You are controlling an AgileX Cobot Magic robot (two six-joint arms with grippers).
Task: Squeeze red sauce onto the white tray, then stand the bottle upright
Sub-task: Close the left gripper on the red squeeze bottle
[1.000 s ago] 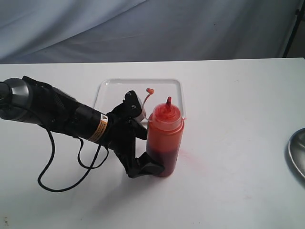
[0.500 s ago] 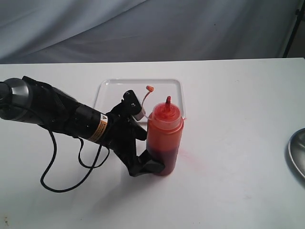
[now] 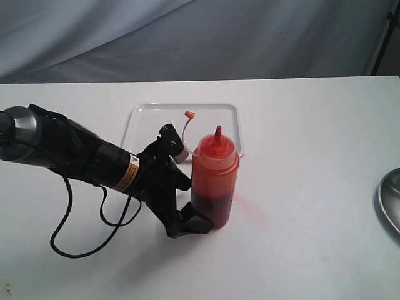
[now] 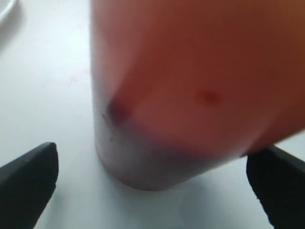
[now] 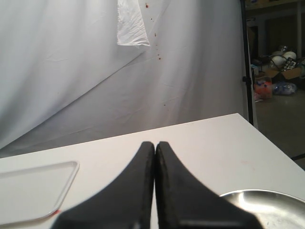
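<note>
The bottle (image 3: 214, 178) stands upright on the table just in front of the white tray (image 3: 147, 115), its tethered cap (image 3: 189, 114) hanging off to the left. Dark red sauce (image 3: 211, 209) fills its lower part. I can make out no sauce blobs on the tray. My left gripper (image 3: 187, 187) is open around the bottle's base. In the left wrist view the black fingers (image 4: 28, 176) stand apart from the bottle (image 4: 190, 95), with table showing between. My right gripper (image 5: 155, 143) is shut on nothing, well away from the bottle, and does not show in the exterior view.
A grey metal dish (image 3: 390, 200) lies at the table's right edge, also below my right gripper (image 5: 267, 205). A faint pink smear (image 3: 250, 206) marks the table right of the bottle. The left arm's black cable (image 3: 81, 231) loops on the table. A grey backdrop hangs behind.
My left gripper has slid slightly back to the left and lower along the bottle. The bottle's top and cap have shifted a little left. The right gripper's earlier state is not shown.
</note>
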